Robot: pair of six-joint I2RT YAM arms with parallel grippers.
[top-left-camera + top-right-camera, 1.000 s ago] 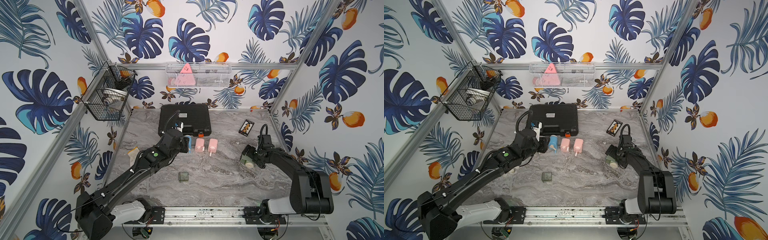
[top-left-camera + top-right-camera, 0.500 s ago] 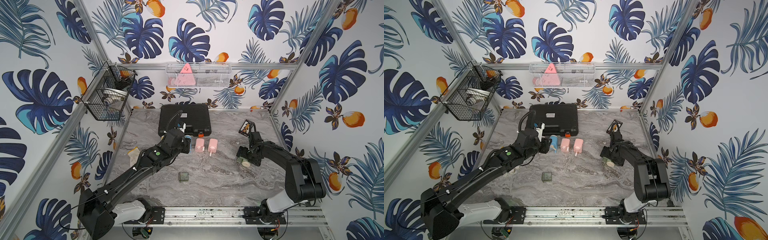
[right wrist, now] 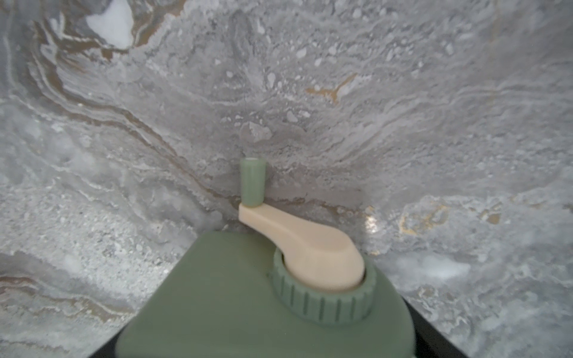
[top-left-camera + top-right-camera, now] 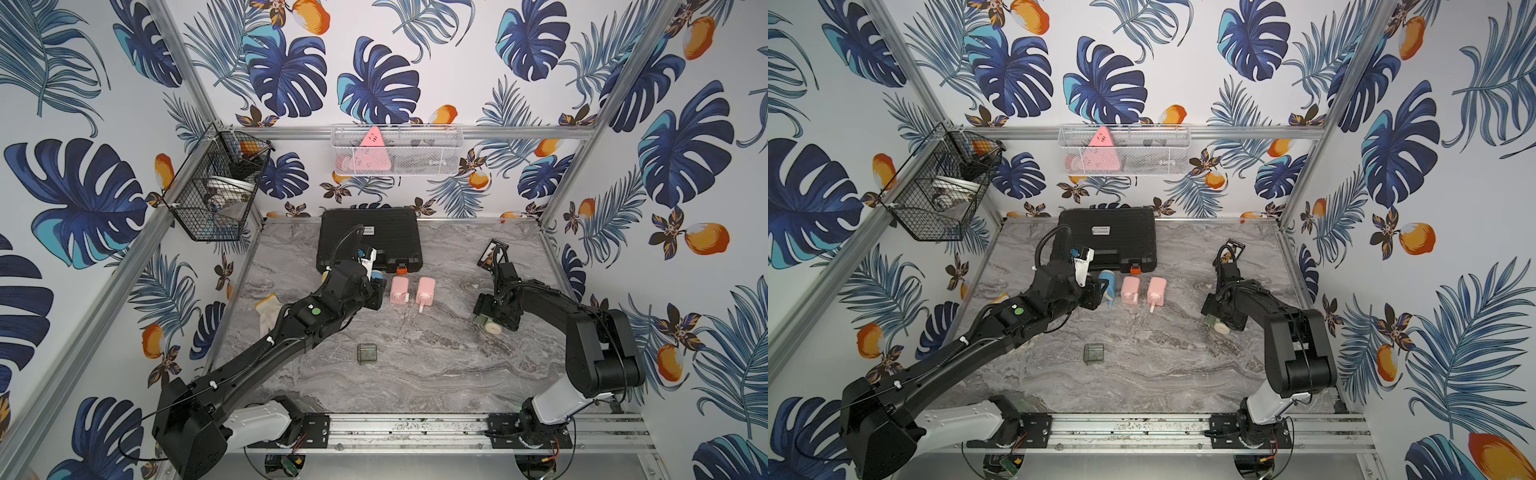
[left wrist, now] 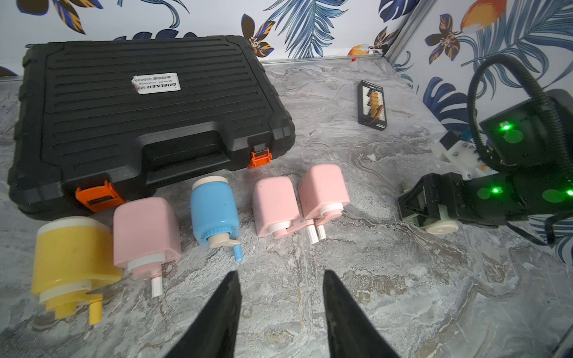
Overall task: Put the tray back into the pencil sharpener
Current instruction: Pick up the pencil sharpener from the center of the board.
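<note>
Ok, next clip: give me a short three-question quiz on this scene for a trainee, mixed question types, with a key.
1. True or false: the tray already sits inside the green sharpener.
2. How many sharpeners lie in the row in front of the black case? A three, B five, C seven.
3. Which arm's tool is at the green sharpener?
Key: 1 false, the tray lies by itself on the table, well apart from the green sharpener. 2 B, counted in the left wrist view. 3 the right tool.
</note>
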